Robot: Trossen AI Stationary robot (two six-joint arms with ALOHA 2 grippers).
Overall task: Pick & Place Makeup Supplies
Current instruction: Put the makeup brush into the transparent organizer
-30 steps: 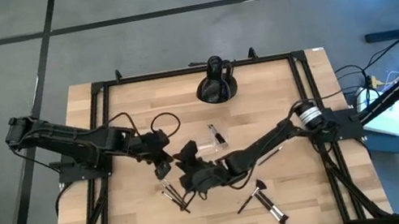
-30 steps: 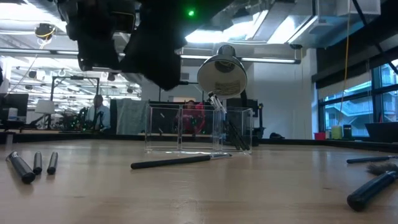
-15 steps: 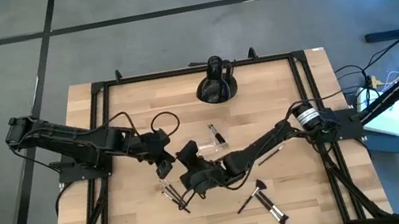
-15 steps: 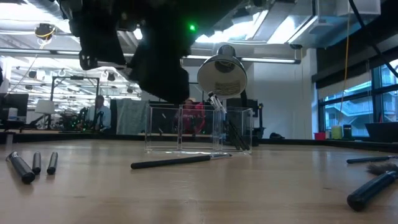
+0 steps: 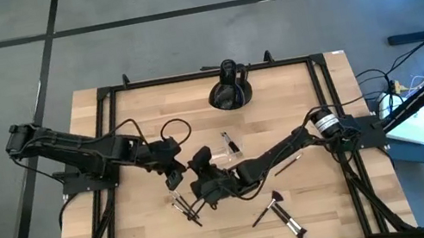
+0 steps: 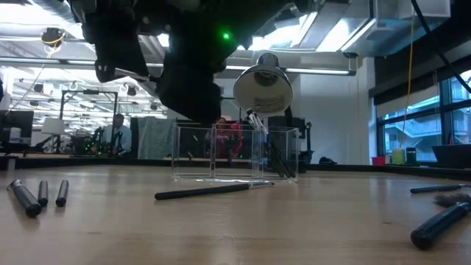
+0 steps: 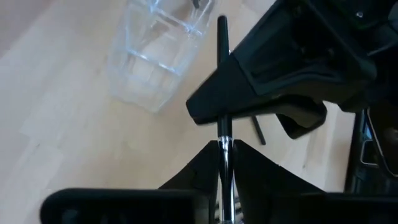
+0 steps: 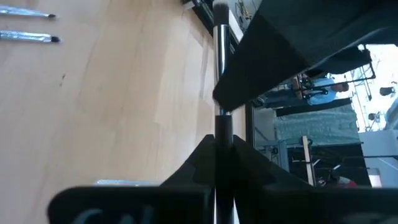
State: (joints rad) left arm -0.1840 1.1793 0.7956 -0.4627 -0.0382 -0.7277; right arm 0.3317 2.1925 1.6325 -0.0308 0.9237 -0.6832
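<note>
My two grippers meet over the middle of the table on one thin makeup brush [image 7: 221,43], dark-handled with a silver stretch. My left gripper [image 5: 175,176] is shut on it, and so is my right gripper [image 5: 200,168]. In the right wrist view the same brush [image 8: 219,43] runs on past the left gripper. More brushes lie flat on the wood: a bunch [image 5: 186,208] near both grippers, three [image 5: 282,216] toward the near right, and one [image 5: 287,164] under the right arm. The clear organiser tray [image 5: 228,144] stands just beyond the grippers. My left gripper pinches the brush's silver stretch [image 7: 224,148] between its two fingers. The brush runs straight on from the fingertips, along the fingers, and is clear of the table. My right gripper pinches the dark handle [image 8: 222,127] between its two fingers, a little way along from the left gripper's hold. The brush points onward past the fingertips and is clear of the table.
A large black rounded object [image 5: 230,89] stands at the table's far edge, behind the tray [image 6: 235,151]. In the low view, loose brushes [image 6: 37,195] lie at the left, one brush [image 6: 213,191] in front of the tray, another brush [image 6: 440,223] at the right. A black frame [image 5: 112,145] borders the table.
My right gripper has shut on the brush that my left gripper holds up, and has sunk slightly toward it. My left gripper has kept its place with the brush.
</note>
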